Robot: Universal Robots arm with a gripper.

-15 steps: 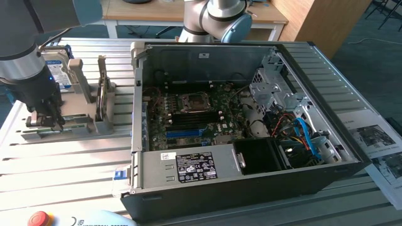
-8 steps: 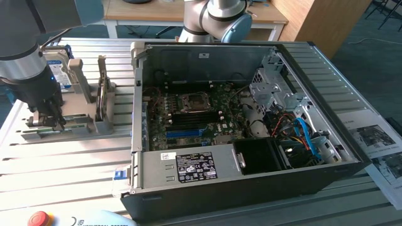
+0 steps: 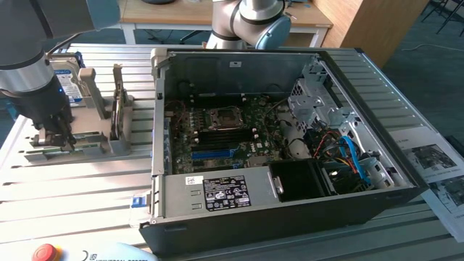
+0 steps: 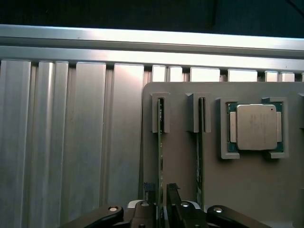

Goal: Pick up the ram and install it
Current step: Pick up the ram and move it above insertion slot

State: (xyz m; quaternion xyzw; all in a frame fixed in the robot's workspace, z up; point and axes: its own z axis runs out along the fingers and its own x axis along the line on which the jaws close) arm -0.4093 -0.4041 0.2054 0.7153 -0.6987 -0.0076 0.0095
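Note:
Two green ram sticks stand on edge in the slots of a grey holder (image 4: pixel 213 190). My gripper (image 4: pixel 160 189) is lowered over the middle of one ram stick (image 4: pixel 160 137), with a dark finger on each side of its thin edge and a small gap to each. The other ram stick (image 4: pixel 200 137) stands in the neighbouring slot, untouched. In the exterior view my gripper (image 3: pixel 56 137) hangs over the holder (image 3: pixel 93 148) at the exterior view's left, outside the open computer case (image 3: pixel 290 212). The memory slots (image 3: pixel 217 147) lie on the motherboard inside.
A square silver CPU chip (image 4: pixel 256 126) sits in a pocket of the holder beside the rams. A hard drive (image 3: pixel 70 81) stands upright at the holder's back. The case holds a power supply (image 3: pixel 225 193), cables (image 3: pixel 348 155) and a drive cage (image 3: pixel 315 100). The table is ribbed aluminium (image 4: pixel 71 142).

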